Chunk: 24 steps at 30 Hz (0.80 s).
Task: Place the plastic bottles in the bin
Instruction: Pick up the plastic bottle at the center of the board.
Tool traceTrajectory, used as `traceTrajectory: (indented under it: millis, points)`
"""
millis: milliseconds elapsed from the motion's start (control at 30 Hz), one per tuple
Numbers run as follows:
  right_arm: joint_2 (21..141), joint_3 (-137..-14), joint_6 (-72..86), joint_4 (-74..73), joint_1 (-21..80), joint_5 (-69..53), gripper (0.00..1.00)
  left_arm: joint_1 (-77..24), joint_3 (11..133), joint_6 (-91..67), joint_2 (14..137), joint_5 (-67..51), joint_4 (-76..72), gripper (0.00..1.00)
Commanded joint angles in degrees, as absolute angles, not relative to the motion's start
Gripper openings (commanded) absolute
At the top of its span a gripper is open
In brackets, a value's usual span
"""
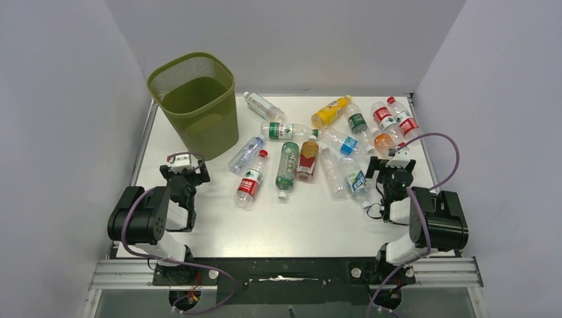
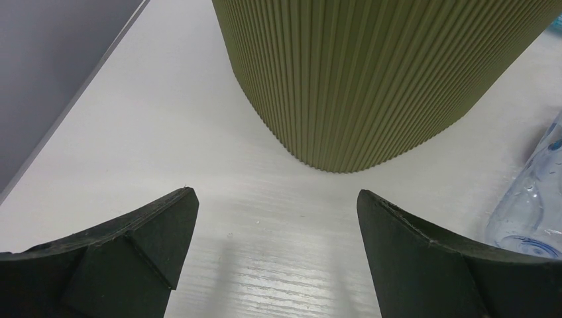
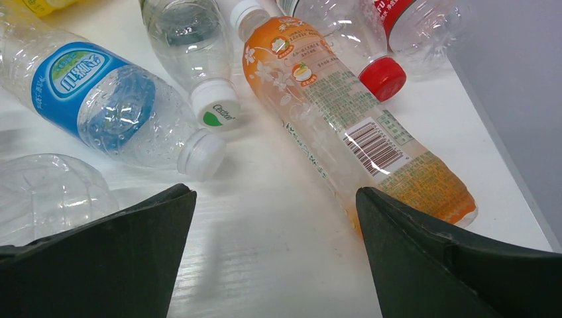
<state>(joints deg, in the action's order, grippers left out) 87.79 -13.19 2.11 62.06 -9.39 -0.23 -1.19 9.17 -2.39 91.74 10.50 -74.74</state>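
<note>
Olive mesh bin (image 1: pixel 205 129) stands upright on the table (image 1: pixel 298 218), mouth up. All the plastic bottles (image 1: pixel 286 165) in view lie on their sides on the tabletop, outside the bin and fanned out to its right. Closest is a clear bluish bottle (image 1: pixel 245 154) just off the bin's near-right corner. A red-labelled bottle (image 1: pixel 249 182) lies a bit further out the same way, a yellow bottle (image 1: pixel 329 111) further right at about the bin's depth, and the rest are bunched well to the bin's right. Left gripper (image 1: pixel 185 164) sits low just on the near side of the bin, apart from it. Its wrist view shows the bin's ribbed wall dead ahead, jaws spread about as wide as they go, bare tabletop between them, nothing gripped. Right gripper (image 1: pixel 392 165) is well right of the bin, at the far-right end of the bottle spread, jaws likewise wide apart and holding nothing. In its wrist view an orange-labelled bottle (image 3: pixel 344 119) lies ahead of the right-hand jaw with its base end close to the tip; can't tell if they touch. A blue-labelled bottle (image 3: pixel 93 93) lies ahead of the other jaw, cap toward the gap, clear of it.
</note>
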Motion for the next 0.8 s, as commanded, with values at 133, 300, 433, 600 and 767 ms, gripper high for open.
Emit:
traceTrajectory:
  millis: [133, 300, 433, 600, 767]
  points:
    - [79.0, -15.2, 1.2, 56.7, -9.1, -1.3, 0.98, -6.6, 14.6, 1.4, 79.1, 16.1, -60.2, 0.93]
    - [70.8, -20.8, 1.9, 41.8, -8.9, -3.7, 0.98, -10.7, 19.5, 2.9, 72.4, 15.9, -51.4, 0.93]
    - [64.6, -26.5, 2.6, 30.2, -8.6, -5.4, 0.98, -13.5, 24.8, 1.7, 68.1, 13.6, -43.0, 0.93]
    - [58.8, -35.0, 5.9, 17.6, -8.6, -5.9, 0.98, -15.5, 31.4, -2.1, 64.7, 7.1, -36.5, 0.93]
    - [59.3, -48.5, 9.5, 2.1, -8.5, -7.5, 0.98, -16.3, 38.2, -10.0, 64.1, 1.5, -33.8, 0.93]
